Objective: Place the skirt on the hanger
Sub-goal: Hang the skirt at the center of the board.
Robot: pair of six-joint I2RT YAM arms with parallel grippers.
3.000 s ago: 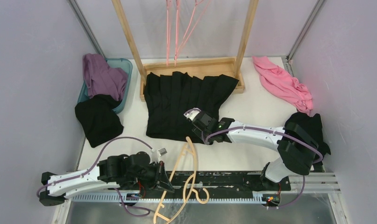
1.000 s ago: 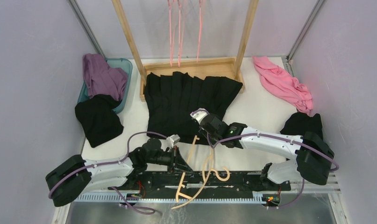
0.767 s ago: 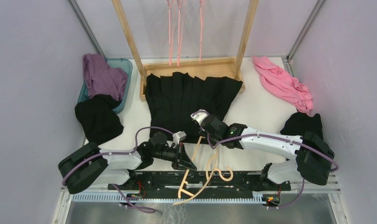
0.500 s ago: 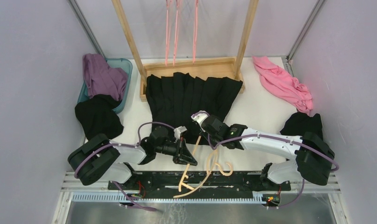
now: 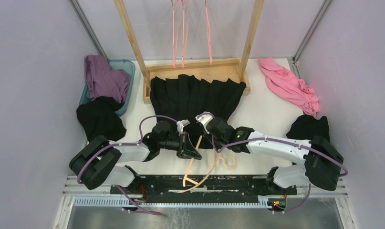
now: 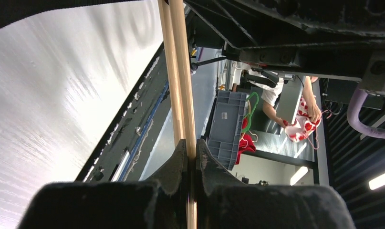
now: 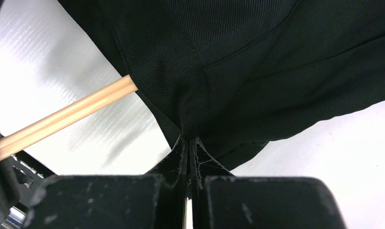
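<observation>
The black pleated skirt (image 5: 195, 100) lies flat in front of the wooden rack. My right gripper (image 5: 210, 141) is shut on its near edge; in the right wrist view the fingers (image 7: 189, 140) pinch a fold of the skirt (image 7: 257, 62) and lift it slightly. The beige hanger (image 5: 198, 160) lies slanted across the table's near edge, hook toward the right arm. My left gripper (image 5: 194, 153) is shut on one of its arms; in the left wrist view the hanger (image 6: 181, 71) runs between the shut gripper (image 6: 191, 148). The hanger's tip (image 7: 61, 119) slips under the skirt's lifted edge.
A wooden rack (image 5: 195, 70) with thin pink wire hangers (image 5: 183, 33) stands at the back. A teal bin (image 5: 126, 67) holding a purple garment sits at the back left, with a plain black garment (image 5: 99, 121) beside it. A pink garment (image 5: 290, 88) and another black one (image 5: 307, 126) lie on the right.
My left arm has carried the hanger forward, away from the near rail, so that its tip now reaches the skirt's near edge. The right gripper has kept its hold on the skirt.
</observation>
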